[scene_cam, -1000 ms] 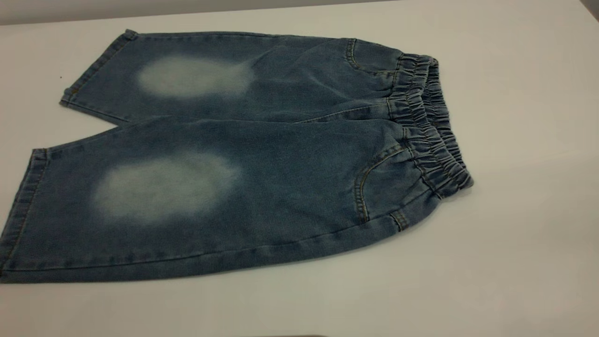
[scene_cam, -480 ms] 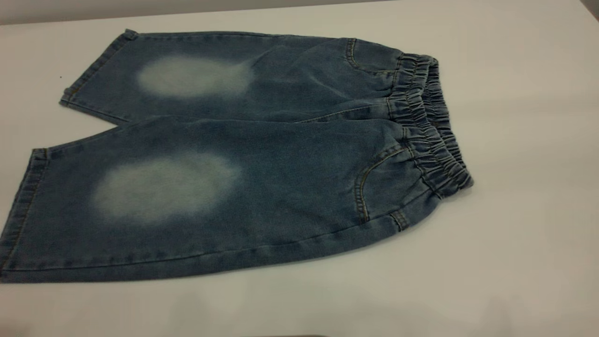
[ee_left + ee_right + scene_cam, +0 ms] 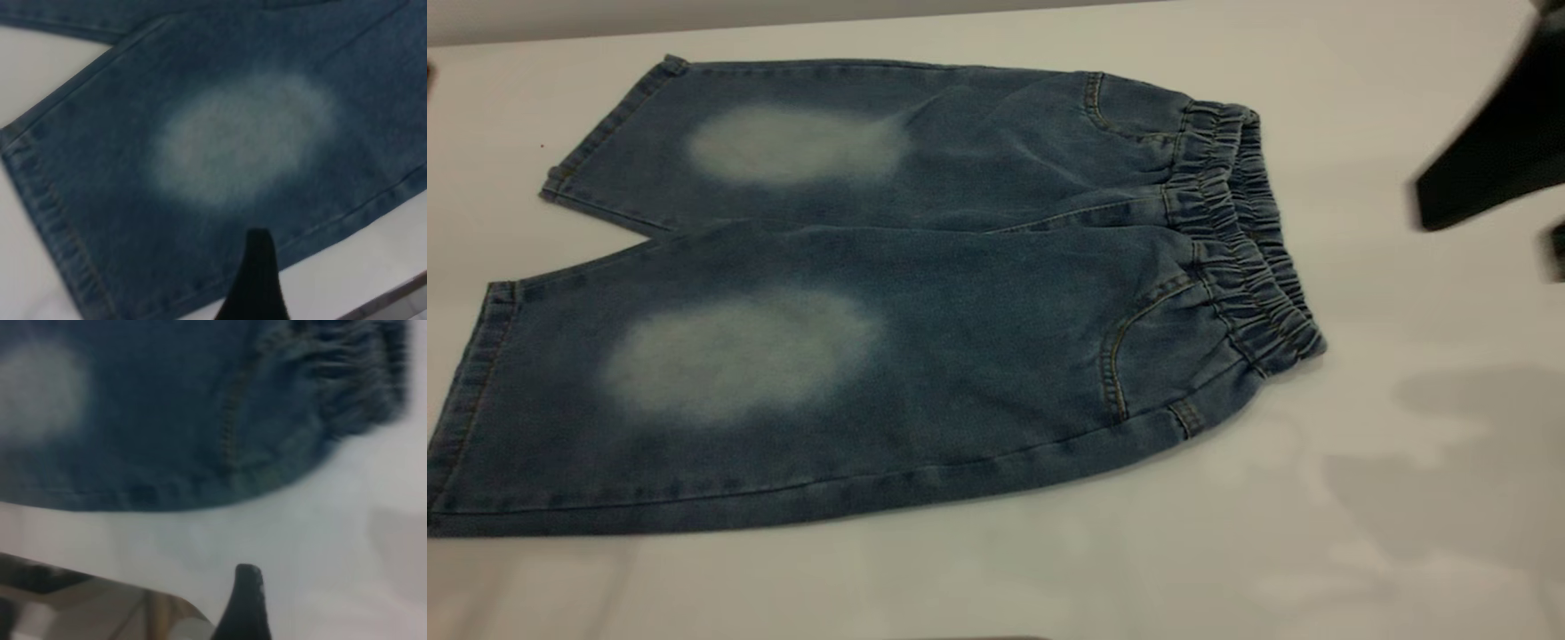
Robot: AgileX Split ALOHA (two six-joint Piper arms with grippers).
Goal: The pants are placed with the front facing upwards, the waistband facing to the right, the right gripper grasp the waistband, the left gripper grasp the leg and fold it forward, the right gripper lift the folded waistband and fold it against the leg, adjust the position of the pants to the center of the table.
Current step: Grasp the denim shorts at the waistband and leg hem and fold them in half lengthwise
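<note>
The blue denim pants [image 3: 889, 293] lie flat on the white table [image 3: 1405, 533], front up, with both pale knee patches showing. The ruched waistband [image 3: 1240, 240] points right and the leg hems [image 3: 480, 373] point left. My right gripper [image 3: 1489, 236] hangs blurred at the right edge, above the table and apart from the waistband, open and empty. In the right wrist view one black finger [image 3: 245, 603] hovers over bare table near the waistband [image 3: 347, 367]. My left gripper [image 3: 327, 283] is open. Its black finger [image 3: 257, 280] hovers over the near leg's lower edge, by the knee patch [image 3: 240, 140].
Arm shadows fall on the table at the front right [image 3: 1449, 471]. The table's near edge [image 3: 80, 587] shows in the right wrist view. Bare tabletop surrounds the pants to the right and front.
The right gripper has come into the exterior view at the right edge, and shadows have spread over the front of the table. The pants have not moved.
</note>
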